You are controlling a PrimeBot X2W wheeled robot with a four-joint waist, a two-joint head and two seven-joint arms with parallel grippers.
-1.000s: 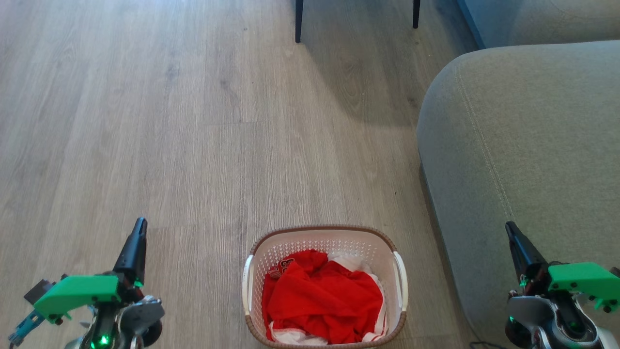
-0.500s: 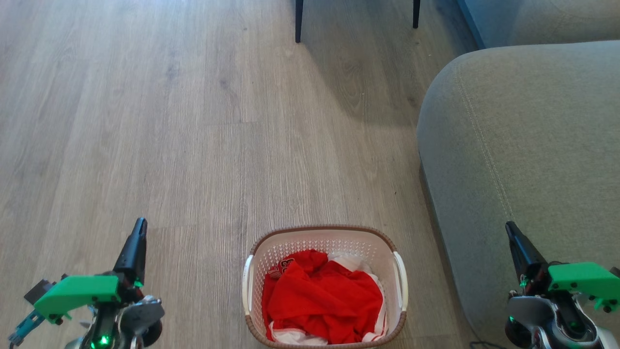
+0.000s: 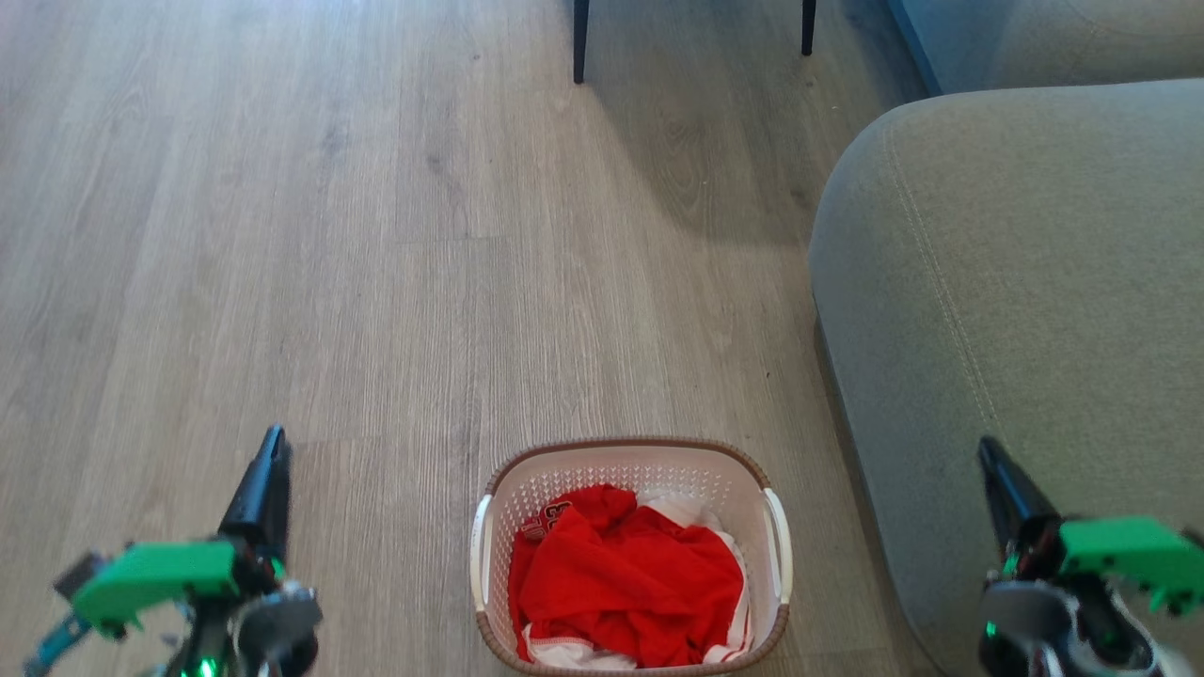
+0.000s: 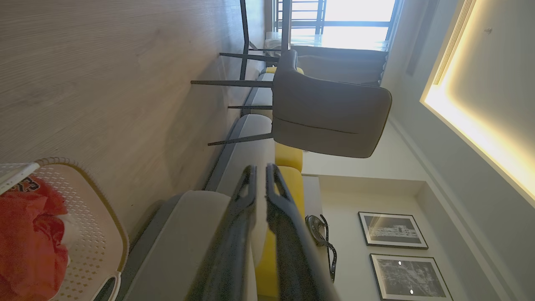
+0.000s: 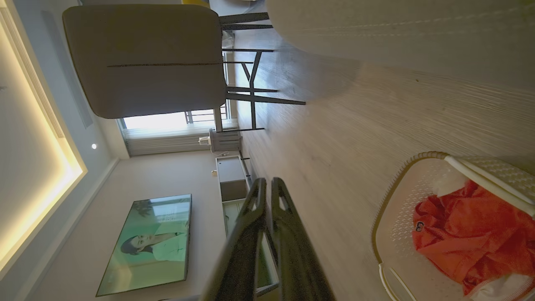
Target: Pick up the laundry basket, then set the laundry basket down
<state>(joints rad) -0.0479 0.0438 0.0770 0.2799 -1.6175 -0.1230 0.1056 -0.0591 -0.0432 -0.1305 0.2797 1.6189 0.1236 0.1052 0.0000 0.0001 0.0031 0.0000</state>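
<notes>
The laundry basket [image 3: 621,442] stands on the wooden floor at the bottom centre of the head view, white with perforated walls, a brown rim and white side handles. Red and white clothes [image 3: 625,583] fill it. My left gripper [image 3: 273,440] hovers well left of the basket, shut and holding nothing. Off to the basket's right, in front of the sofa, my right gripper [image 3: 985,448] is shut and empty too. In the left wrist view the left gripper [image 4: 261,169] shows its fingers nearly touching, with the basket [image 4: 104,217] at lower left. The right gripper [image 5: 267,182] and the basket [image 5: 393,217] appear in the right wrist view.
A grey sofa [image 3: 1016,263] fills the right side, close beside the basket. Two dark chair legs [image 3: 579,42] stand at the far top. Open wooden floor [image 3: 329,235] stretches ahead and to the left. A grey chair [image 4: 326,113] and a wall television [image 5: 146,242] lie farther off.
Both arms have slipped slightly down in the head view and look blurred with motion. The basket has not moved.
</notes>
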